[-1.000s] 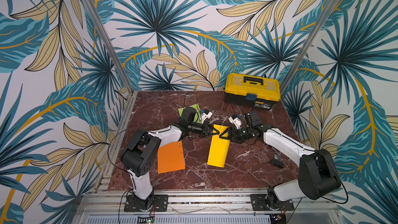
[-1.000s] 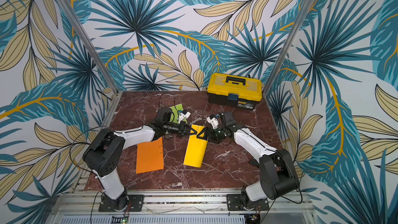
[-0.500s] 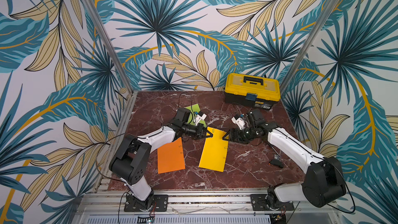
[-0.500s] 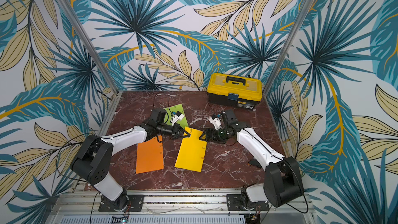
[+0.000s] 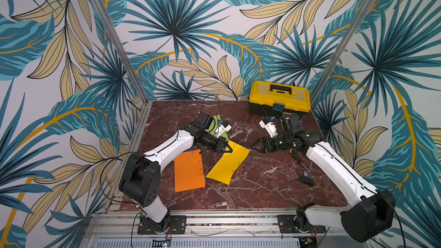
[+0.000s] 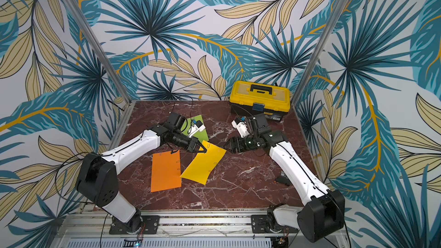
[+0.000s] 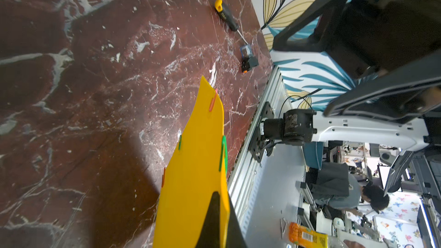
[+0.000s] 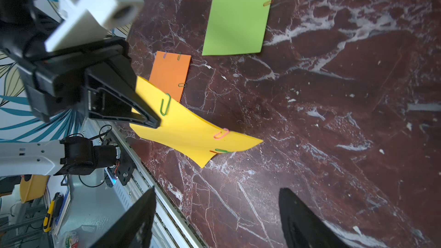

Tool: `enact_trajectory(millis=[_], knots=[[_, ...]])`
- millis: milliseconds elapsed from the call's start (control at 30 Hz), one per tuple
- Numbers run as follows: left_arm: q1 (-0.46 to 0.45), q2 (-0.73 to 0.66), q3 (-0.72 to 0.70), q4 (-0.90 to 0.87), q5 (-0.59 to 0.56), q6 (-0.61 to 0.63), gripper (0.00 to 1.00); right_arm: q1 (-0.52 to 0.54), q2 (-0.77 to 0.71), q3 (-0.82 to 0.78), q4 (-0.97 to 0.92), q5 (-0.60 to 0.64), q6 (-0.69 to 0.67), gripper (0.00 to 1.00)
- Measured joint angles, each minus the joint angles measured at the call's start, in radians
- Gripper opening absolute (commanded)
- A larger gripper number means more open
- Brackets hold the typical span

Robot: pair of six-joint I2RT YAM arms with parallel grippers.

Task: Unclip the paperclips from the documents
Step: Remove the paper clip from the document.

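Paperclips (image 8: 165, 104) of bent wire edge curling yellow sheet (image 8: 191, 127).

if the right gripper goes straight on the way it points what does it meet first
The right gripper would likely meet the near corner of the yellow sheet first, held up by the left gripper; depth unclear.

Both top views look down from high above the front edge of the bench (image 5: 262, 187). They face the back wall and the toolbox (image 5: 279, 99), from far enough to take in the whole bench, and share nearly all of it. The left wrist camera sits close behind the left gripper (image 7: 217, 211) and faces the front right corner along the yellow sheet (image 7: 195, 175). The right wrist camera, low over the bench, faces the front left corner past the right gripper (image 8: 218, 189). Both wrist views share that sheet.
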Motion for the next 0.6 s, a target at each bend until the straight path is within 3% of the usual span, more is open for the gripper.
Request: enact_trajectory(millis=[300,600], knots=[[-0.028,-0.108,0.000,-0.092,-0.047,0.185,0.00,0.020,0.029,0.073,0.047,-0.154,-0.189,0.74],[-0.027,-0.172,-0.035,-0.104,-0.111,0.374,0.00,0.100,0.074,0.056,0.134,-0.178,-0.300,0.73]])
